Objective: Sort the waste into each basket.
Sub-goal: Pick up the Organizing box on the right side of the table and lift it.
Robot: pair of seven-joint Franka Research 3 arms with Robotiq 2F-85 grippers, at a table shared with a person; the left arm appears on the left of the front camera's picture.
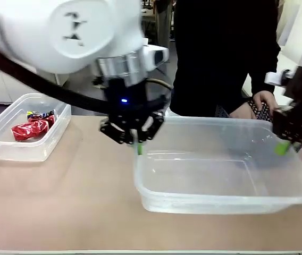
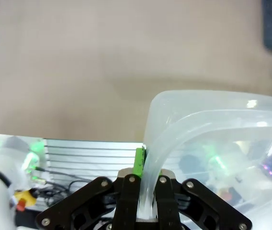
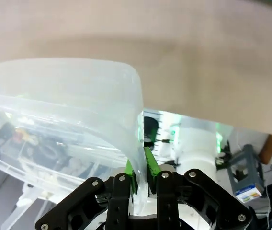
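The left tool (image 1: pixel 139 145) and the right tool (image 1: pixel 283 147) each clench the rim at opposite ends of the big clear tub (image 1: pixel 220 201). Red wrappers (image 1: pixel 30 129) lie in the smaller tub (image 1: pixel 13 153), well apart on the bench (image 1: pixel 66 212).

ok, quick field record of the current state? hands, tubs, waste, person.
left hand: shut on the left rim of the large tub
right hand: shut on the same tub's right rim
large tub: right of centre held up above the table, no waste seen inside
small tub: far left, apart from the large one
waste: red wrappers and a colourful packet, both in the small tub
person: far side, person's hand just behind the large tub
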